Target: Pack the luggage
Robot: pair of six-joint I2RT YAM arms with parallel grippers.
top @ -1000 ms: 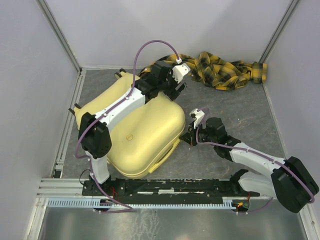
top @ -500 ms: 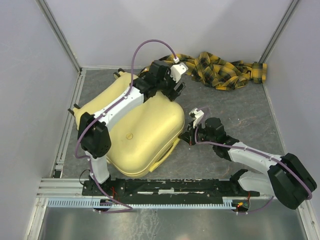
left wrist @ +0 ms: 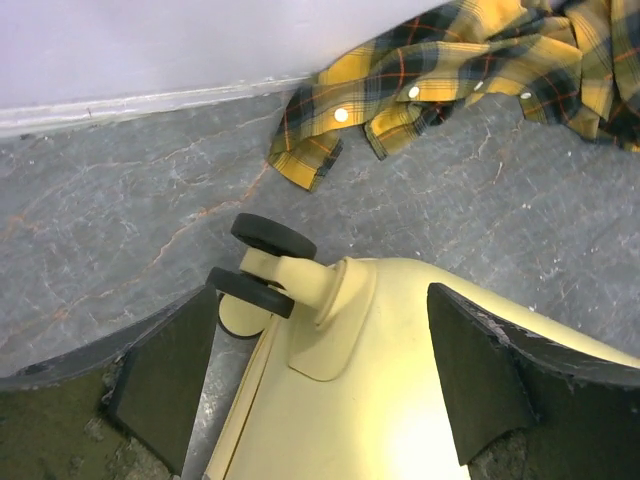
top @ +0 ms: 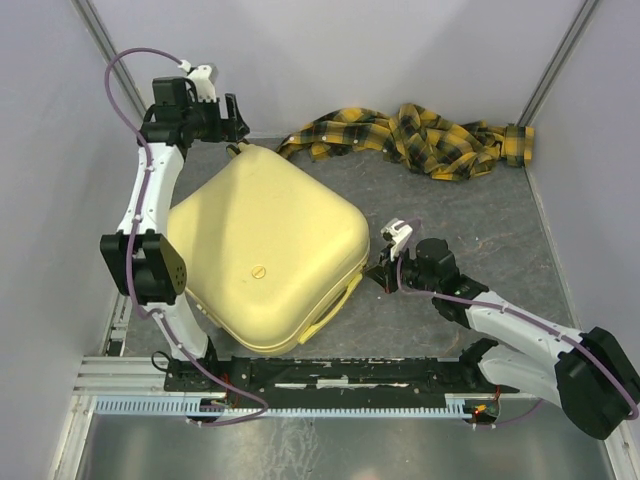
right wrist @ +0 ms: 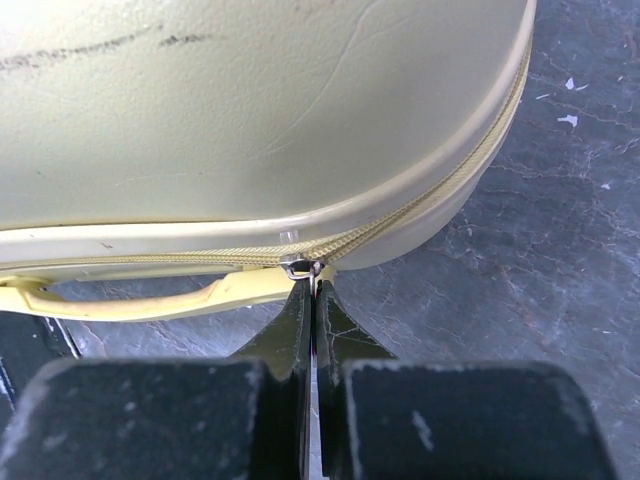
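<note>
Vs a second ago: the left arm has swung off the middle of the suitcase to the far-left corner of the table [top: 480,230]; the shell that was partly hidden under that arm was already one closed pale-yellow dome; the right arm has barely moved; the luggage [top: 265,255] lies flat, left of centre, handle [top: 340,300] on its near-right edge, wheels at the far-left corner; left gripper [top: 225,120] hangs above that wheel corner, jaws wide, holding nothing; in its wrist view the two dark pads [left wrist: 165,380] stand on either side of the shell [left wrist: 400,400] with the twin black wheels [left wrist: 272,237] just ahead between them, no contact that I can see; right gripper [top: 383,270] sits low at the right side of the case, fingers pressed fully together; in its wrist view the tips [right wrist: 312,285] meet right at the metal zipper pull [right wrist: 298,268], on the zipper [right wrist: 430,210] that runs round the seam just above the yellow handle [right wrist: 140,298]; can't tell if the tab is actually pinched; plaid cloth [top: 420,135] lies bunched along the back wall, outside the case, its nearest end close to the wheel corner [left wrist: 450,60]; nothing sits between either gripper and the case.
</note>
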